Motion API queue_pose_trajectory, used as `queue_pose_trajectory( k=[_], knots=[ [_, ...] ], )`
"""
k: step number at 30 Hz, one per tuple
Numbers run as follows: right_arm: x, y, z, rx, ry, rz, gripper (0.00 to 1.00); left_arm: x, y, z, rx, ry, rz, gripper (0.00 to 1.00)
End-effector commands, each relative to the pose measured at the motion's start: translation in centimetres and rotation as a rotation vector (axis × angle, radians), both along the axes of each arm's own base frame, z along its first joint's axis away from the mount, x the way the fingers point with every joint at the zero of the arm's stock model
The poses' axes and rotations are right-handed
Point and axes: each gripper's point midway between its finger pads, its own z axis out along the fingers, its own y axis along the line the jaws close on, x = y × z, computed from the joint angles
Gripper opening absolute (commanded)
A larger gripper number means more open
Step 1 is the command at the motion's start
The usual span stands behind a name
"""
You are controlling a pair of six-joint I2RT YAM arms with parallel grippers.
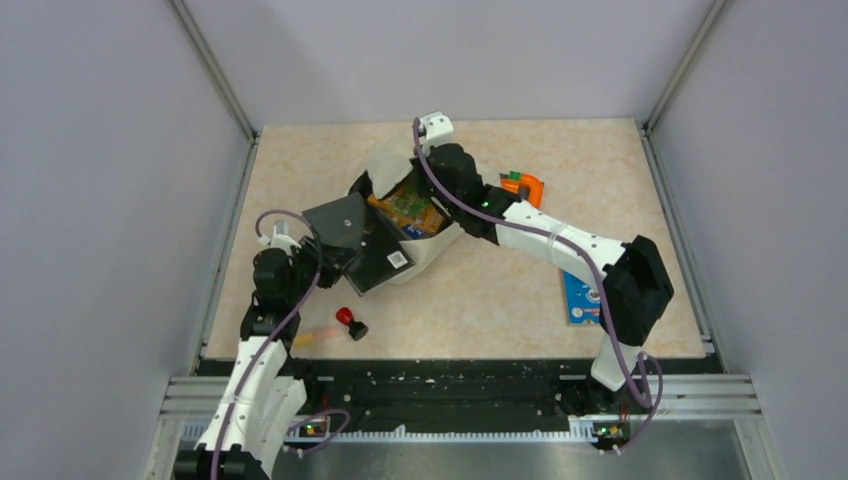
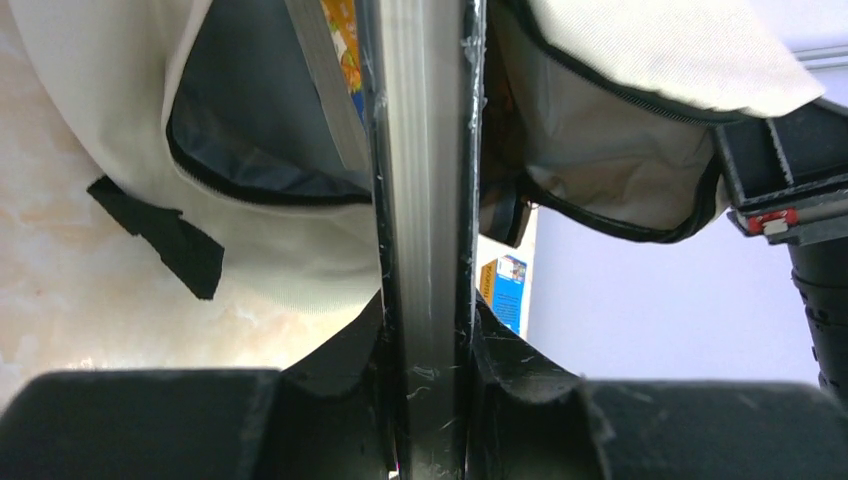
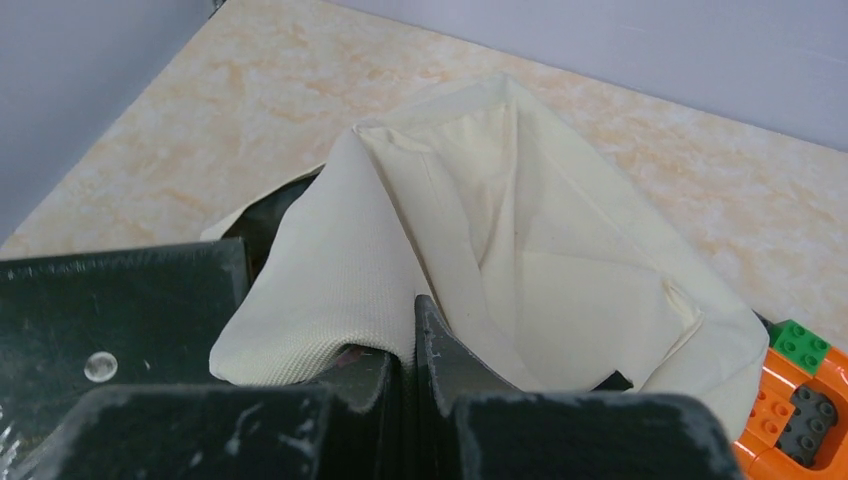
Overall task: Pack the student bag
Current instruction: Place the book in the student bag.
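student bag (image 1: 388, 165) lies open mid table (image 1: 600, 180). left fingers (image 2: 365, 385) clamped on dark flat folder (image 2: 420, 200), its edge poking into bag mouth. right fingers (image 3: 425, 360) pinched tight on cream bag fabric.

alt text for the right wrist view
The right gripper pinches a raised fold of the cream student bag over the beige table. An orange brick toy sits at the lower right edge.

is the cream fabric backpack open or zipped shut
Open: the cream backpack gapes, an orange printed box visible inside, the right gripper pinching its fabric up.
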Motion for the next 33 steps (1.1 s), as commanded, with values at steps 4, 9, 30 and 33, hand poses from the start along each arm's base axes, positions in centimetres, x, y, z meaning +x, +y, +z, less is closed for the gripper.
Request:
queue_pose_trajectory(
  k=[4,9,30,33],
  knots=[
    [0.2,-0.6,9.7,0.27,-0.161,-0.048,0.0,-1.0,-1.3,2.9,-0.115,-0.134,-0.061,0.0],
    [-0.7,0.1,8.8,0.273,-0.139,0.009,0.0,-0.4,-1.9,3.3,-0.146,-0.15,-0.101,0.0],
    [-3.7,0.7,4.7,0.248,-0.077,0.101,0.0,8.9,-0.6,8.2,-0.16,-0.355,-0.004,0.0],
    [-3.8,1.2,4.8,0.243,-0.082,0.111,0.0,10.0,-1.3,7.5,-0.177,-0.349,-0.01,0.0]
  ],
)
